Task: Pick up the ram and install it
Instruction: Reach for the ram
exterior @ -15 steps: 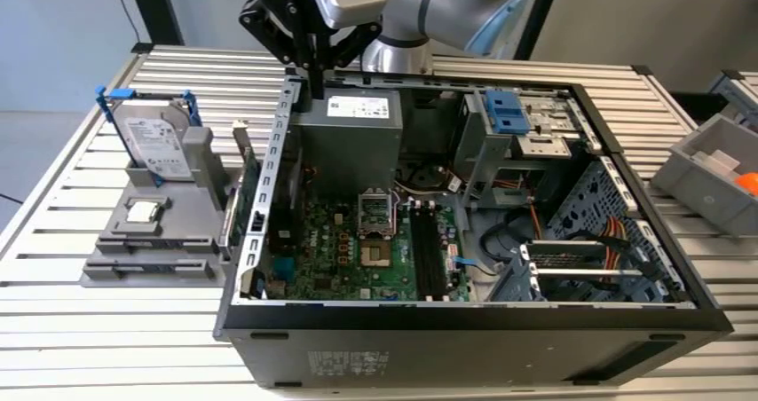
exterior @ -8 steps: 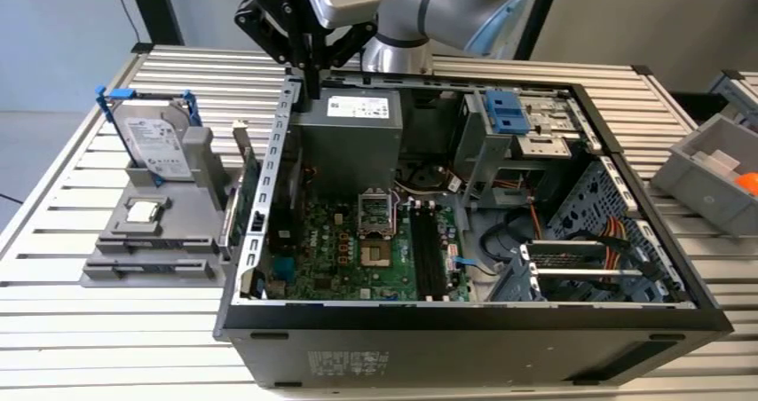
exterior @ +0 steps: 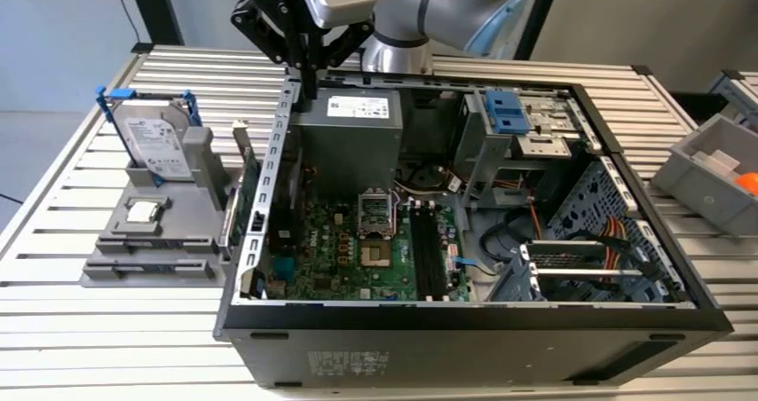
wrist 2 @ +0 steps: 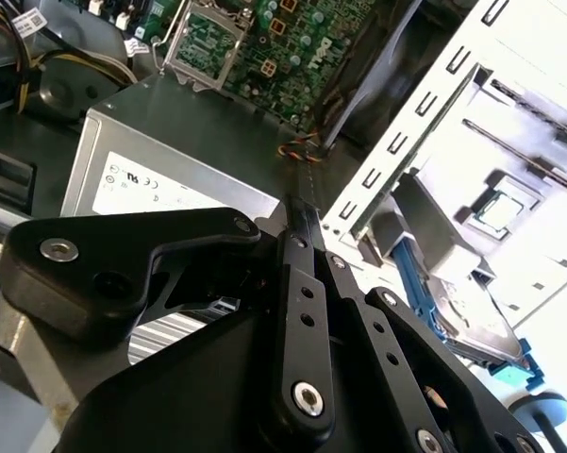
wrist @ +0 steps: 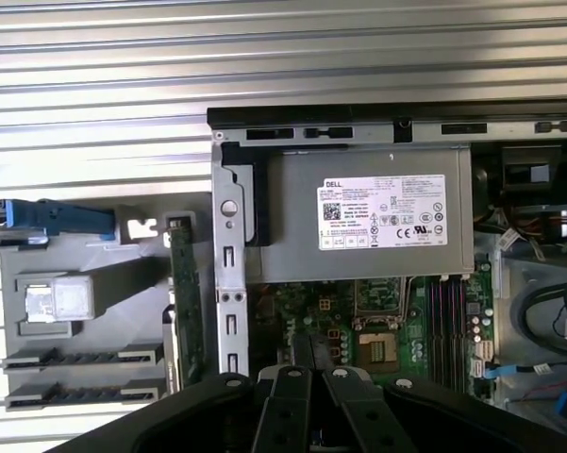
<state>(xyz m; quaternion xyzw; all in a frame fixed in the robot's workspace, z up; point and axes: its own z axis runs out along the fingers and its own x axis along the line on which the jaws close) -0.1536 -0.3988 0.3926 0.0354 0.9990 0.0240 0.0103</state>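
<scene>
The expansion card is a thin green board standing on edge between the grey holder [exterior: 154, 241] and the open computer case's side wall [exterior: 275, 166]. The first wrist view shows the card [wrist: 181, 293] just outside that wall. My gripper [exterior: 311, 99] hangs over the case's back corner, above the edge of the silver power supply [exterior: 350, 135], higher than the card and toward the case's rear. Both wrist views show the black fingers [wrist 2: 297, 274] pressed together with nothing between them at the gripper's tip [wrist: 302, 347]. The black memory slots [exterior: 427, 250] lie on the motherboard inside the case.
On the grey holder stand a silver hard drive [exterior: 154, 139] in a blue-tabbed frame and a small square processor chip [exterior: 145, 211]. Cables and a drive cage [exterior: 521, 126] crowd the case's far side. A grey bin [exterior: 716, 166] sits at the exterior view's right on the slatted table [exterior: 119, 330].
</scene>
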